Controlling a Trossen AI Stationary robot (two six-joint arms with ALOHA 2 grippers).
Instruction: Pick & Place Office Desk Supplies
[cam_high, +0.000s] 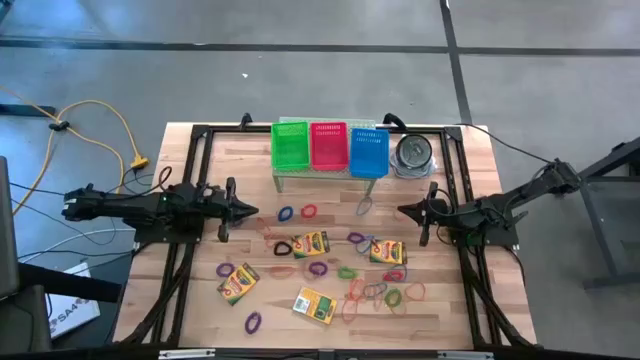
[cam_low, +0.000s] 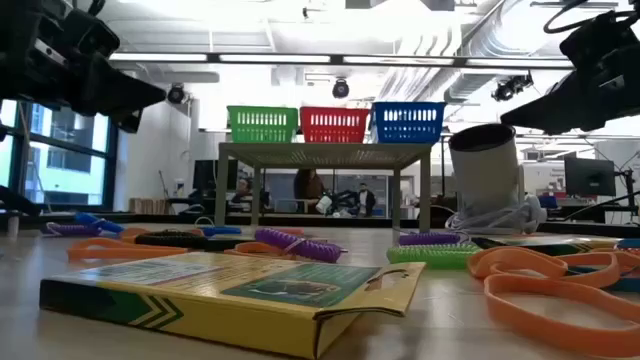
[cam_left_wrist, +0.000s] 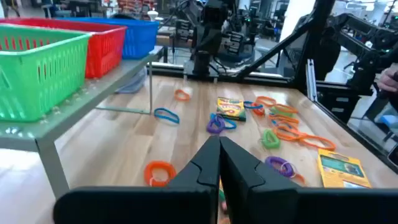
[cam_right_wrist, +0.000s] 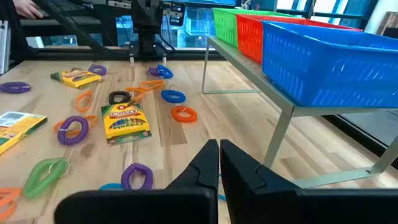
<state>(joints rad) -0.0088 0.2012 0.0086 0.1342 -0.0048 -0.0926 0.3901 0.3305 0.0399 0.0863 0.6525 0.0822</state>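
Closest to my low camera lies a crayon box (cam_low: 235, 296), flat on the wooden surface (cam_high: 200, 290), with an orange rubber band (cam_low: 560, 300) beside it. I count four crayon boxes and many coloured rubber bands scattered across the middle and near part of the surface. My left end effector (cam_high: 248, 210) hovers at the left side, fingers clenched together, grasping nothing. My right end effector (cam_high: 405, 210) hovers opposite, likewise clenched and empty. Green (cam_high: 290, 146), red (cam_high: 328, 146) and blue baskets (cam_high: 368, 152) sit on a small shelf (cam_left_wrist: 93, 93) at the far edge, a metal tin (cam_high: 413, 152) beside them.
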